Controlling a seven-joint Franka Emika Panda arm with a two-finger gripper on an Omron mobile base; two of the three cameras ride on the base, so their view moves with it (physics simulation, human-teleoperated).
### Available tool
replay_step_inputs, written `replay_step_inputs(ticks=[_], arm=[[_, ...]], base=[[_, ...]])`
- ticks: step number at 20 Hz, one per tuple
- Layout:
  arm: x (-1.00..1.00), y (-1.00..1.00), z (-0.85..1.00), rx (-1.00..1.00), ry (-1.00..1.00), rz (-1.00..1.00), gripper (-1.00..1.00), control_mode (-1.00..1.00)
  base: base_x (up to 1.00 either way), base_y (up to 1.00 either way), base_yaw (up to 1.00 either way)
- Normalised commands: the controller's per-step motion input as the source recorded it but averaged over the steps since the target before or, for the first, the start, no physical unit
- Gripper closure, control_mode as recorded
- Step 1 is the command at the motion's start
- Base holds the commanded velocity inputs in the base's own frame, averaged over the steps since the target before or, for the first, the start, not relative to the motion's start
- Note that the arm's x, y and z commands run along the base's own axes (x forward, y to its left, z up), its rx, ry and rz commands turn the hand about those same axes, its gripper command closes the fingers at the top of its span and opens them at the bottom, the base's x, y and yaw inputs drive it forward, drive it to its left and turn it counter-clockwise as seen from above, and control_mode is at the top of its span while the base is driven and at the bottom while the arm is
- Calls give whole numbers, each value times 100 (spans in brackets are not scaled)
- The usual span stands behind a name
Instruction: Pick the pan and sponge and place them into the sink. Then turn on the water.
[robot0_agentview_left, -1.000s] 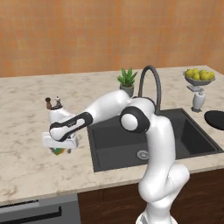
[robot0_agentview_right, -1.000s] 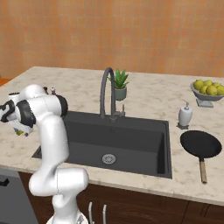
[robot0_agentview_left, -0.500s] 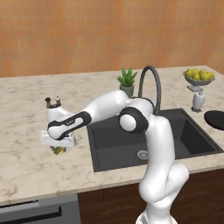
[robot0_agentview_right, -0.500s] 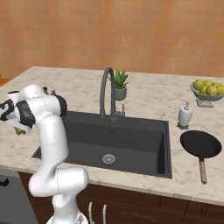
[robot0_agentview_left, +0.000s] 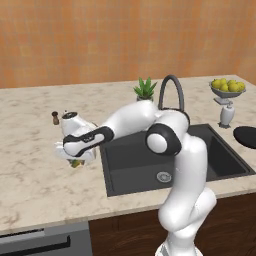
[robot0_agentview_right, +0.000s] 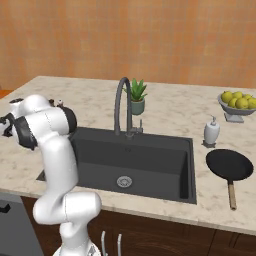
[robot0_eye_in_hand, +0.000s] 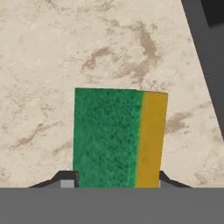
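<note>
Kitchen: sink (robot0_agentview_right: 150, 150), faucet (robot0_agentview_right: 122, 105), countertop (robot0_agentview_left: 30, 180).

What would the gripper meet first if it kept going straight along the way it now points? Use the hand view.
The sponge: it already sits between the gripper's fingertips. Beyond it the line probably ends on the counter it lies on, though depth is unclear.

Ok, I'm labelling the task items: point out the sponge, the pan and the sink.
sponge (robot0_eye_in_hand: 107, 138), hand view, on its green face.
pan (robot0_agentview_right: 229, 164), right base view, middle of the black dish.
sink (robot0_agentview_right: 145, 160), right base view, on the bare basin floor.
</note>
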Motion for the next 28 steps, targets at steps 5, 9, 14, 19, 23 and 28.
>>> replay_step_inputs(ticks=[5, 9, 14, 19, 23, 28], arm=[[0, -100, 1, 0, 16, -4, 100, -100], [0, -100, 0, 0, 19, -5, 100, -100], [0, -100, -2, 0, 13, -6, 100, -100], [15, -100, -17, 0, 0, -6, 100, -100], [22, -83, -38, -1, 0, 0, 100, -100], [9, -21, -63, 0, 6, 0, 100, -100]], base=[[0, 0, 0], [0, 0, 0], [0, 0, 0], [0, 0, 0], [0, 0, 0], [0, 0, 0]])
